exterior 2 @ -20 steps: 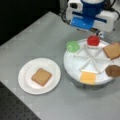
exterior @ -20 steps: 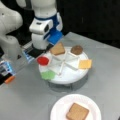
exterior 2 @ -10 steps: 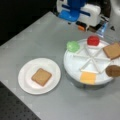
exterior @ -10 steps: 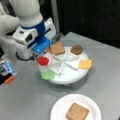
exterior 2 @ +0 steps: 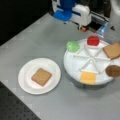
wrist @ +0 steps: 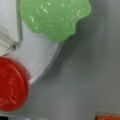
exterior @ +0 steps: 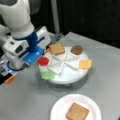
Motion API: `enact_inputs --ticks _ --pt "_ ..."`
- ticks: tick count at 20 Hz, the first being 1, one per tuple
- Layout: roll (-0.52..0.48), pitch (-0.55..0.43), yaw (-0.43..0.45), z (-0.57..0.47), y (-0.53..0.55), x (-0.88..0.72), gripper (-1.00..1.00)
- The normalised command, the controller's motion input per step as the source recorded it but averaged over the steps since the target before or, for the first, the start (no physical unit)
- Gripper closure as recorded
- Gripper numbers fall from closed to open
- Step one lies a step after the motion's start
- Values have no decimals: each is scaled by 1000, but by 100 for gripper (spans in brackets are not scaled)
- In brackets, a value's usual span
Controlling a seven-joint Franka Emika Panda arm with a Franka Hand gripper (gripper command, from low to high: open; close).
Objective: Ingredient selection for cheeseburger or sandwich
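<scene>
In both front views the ingredients lie in a round white divided tray (exterior: 65, 77) (exterior 2: 75, 65): a toast square (exterior: 57, 48) (exterior 2: 112, 50), dark patty (exterior: 76, 50) (exterior 2: 113, 70), cheese square (exterior: 85, 64) (exterior 2: 88, 77), red disc (exterior: 43, 61) (exterior 2: 93, 40) and green leaf (exterior: 48, 75) (exterior 2: 73, 46). Another toast square (exterior: 77, 112) (exterior 2: 41, 76) lies alone on the white paper plate (exterior: 60, 107) (exterior 2: 26, 75), with nothing on top of it. My gripper (exterior: 32, 56) (exterior 2: 65, 13) hangs beside the tray, nearest the red disc; its fingers are hidden. The wrist view shows the green leaf (wrist: 55, 17) and red disc (wrist: 11, 85) at the tray rim (wrist: 42, 62).
The tray and plate stand on a grey table (exterior: 25, 100) (exterior 2: 40, 42). A small orange object (exterior: 10, 79) (exterior 2: 83, 28) (wrist: 107, 116) lies on the table near the gripper. Dark background lies beyond the table's far edge.
The arm has swung toward the front views' left, from over the tray's edge to just beside it. The ingredients and the plate have not moved.
</scene>
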Motion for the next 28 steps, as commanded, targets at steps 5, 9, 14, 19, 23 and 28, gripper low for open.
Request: enact_inputs --ticks 5,9,14,19,23,28 --pt "559 -57 125 -152 -253 70 -100" --pt "457 -56 67 -199 -196 129 -100" --pt "437 -43 47 -156 -82 196 -100" --pt "476 -56 8 -115 -56 214 -100" --pt "398 -62 47 -106 -106 179 -100" --pt "356 -50 85 -81 -176 165 -100"
